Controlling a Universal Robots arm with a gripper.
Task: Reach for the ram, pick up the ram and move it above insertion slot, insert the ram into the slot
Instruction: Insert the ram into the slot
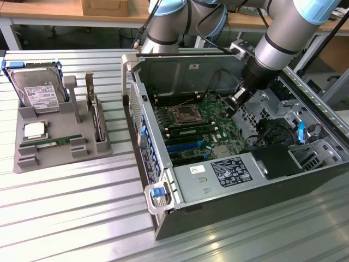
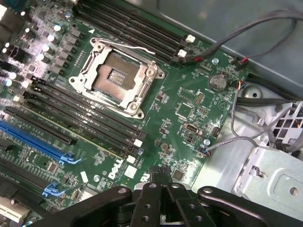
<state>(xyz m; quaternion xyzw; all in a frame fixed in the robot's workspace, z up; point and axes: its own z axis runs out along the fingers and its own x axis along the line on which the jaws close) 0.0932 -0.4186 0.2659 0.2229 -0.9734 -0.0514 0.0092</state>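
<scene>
Black metal pincer (image 2: pixel 160 171), tips pressed together, hangs above the glossy green motherboard (image 2: pixel 189 101).

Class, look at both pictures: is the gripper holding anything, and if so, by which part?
Nothing is held. The gripper is shut and empty above the motherboard; a ram sits in the slots.

Cables (image 2: pixel 246 56) and the drive cage (image 1: pixel 256 112) crowd the motherboard's (image 1: pixel 215 117) edge; above the board lies open.
</scene>
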